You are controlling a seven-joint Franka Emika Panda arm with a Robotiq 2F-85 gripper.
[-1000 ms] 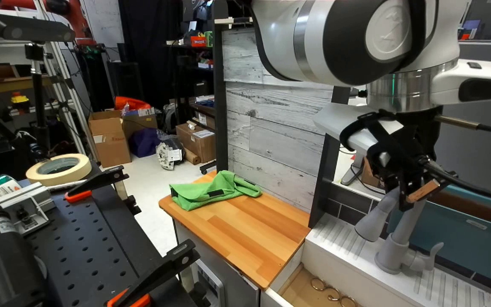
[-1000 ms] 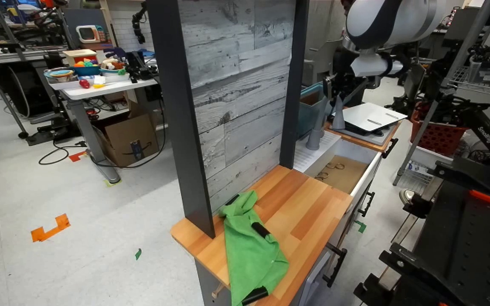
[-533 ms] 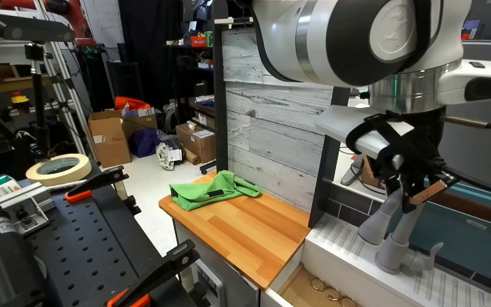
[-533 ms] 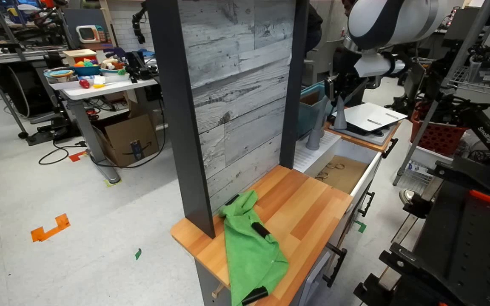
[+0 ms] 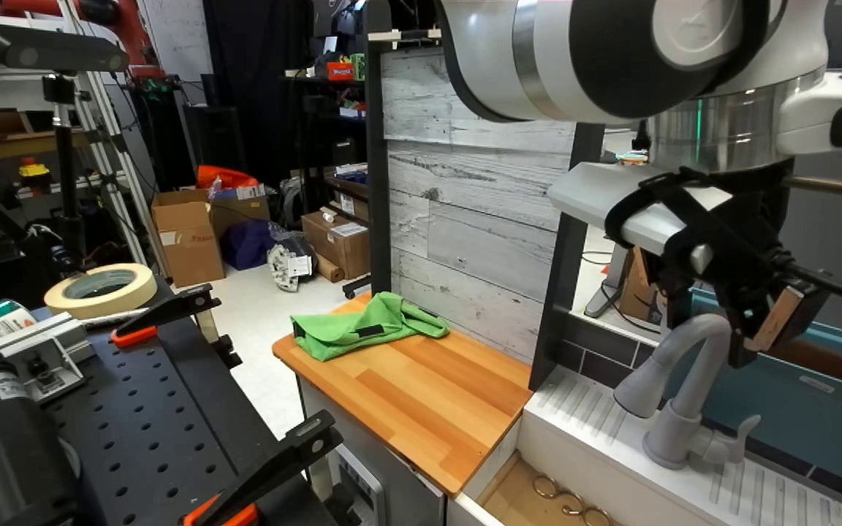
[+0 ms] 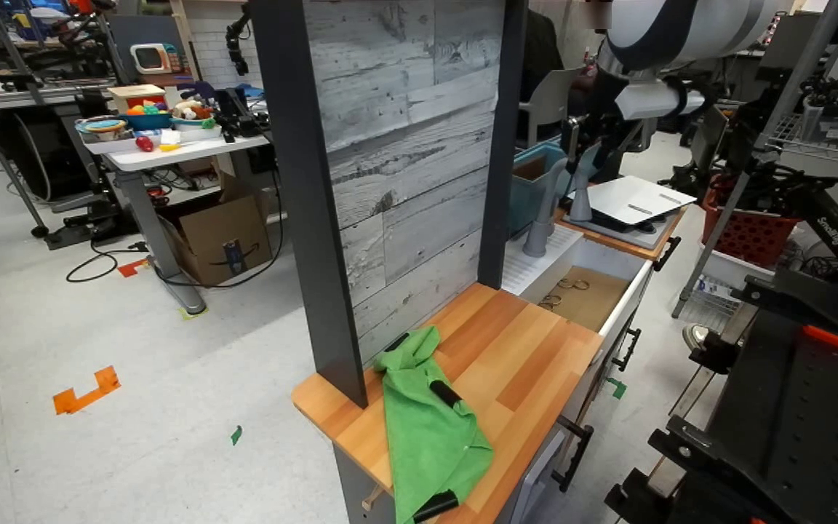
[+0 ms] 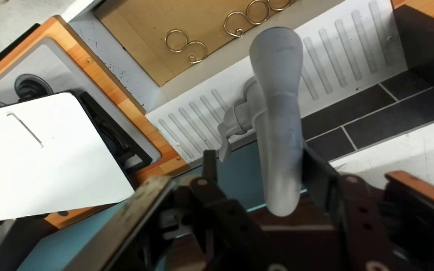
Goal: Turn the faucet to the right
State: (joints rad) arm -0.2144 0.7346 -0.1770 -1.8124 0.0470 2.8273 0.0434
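Note:
The light grey faucet (image 5: pixel 700 383) arches in a hook over the white ribbed ledge. It also shows in an exterior view (image 6: pixel 540 229) and the wrist view (image 7: pixel 280 109). Its small side lever (image 5: pixel 745 435) sits at the base and shows in the wrist view (image 7: pixel 230 126). My gripper (image 5: pixel 710 337) is open at the top of the arch, with a finger on either side of the tube. In the wrist view my gripper (image 7: pixel 258 160) has its right finger against or very near the tube, partly hidden behind it. The left finger stands well apart from the tube.
A teal bin (image 5: pixel 794 394) stands behind the ledge. An open drawer (image 6: pixel 593 291) with metal rings lies in front. A grey wood panel (image 5: pixel 476 204) rises beside the sink. A green cloth (image 5: pixel 370 325) lies on the wooden counter (image 5: pixel 450 409). A white plate (image 7: pixel 47 158) shows beside the ledge.
My gripper has risen slightly and moved right in the exterior view, its fingers now wider apart, showing the arch that was hidden. The spout swung slightly right, then stayed.

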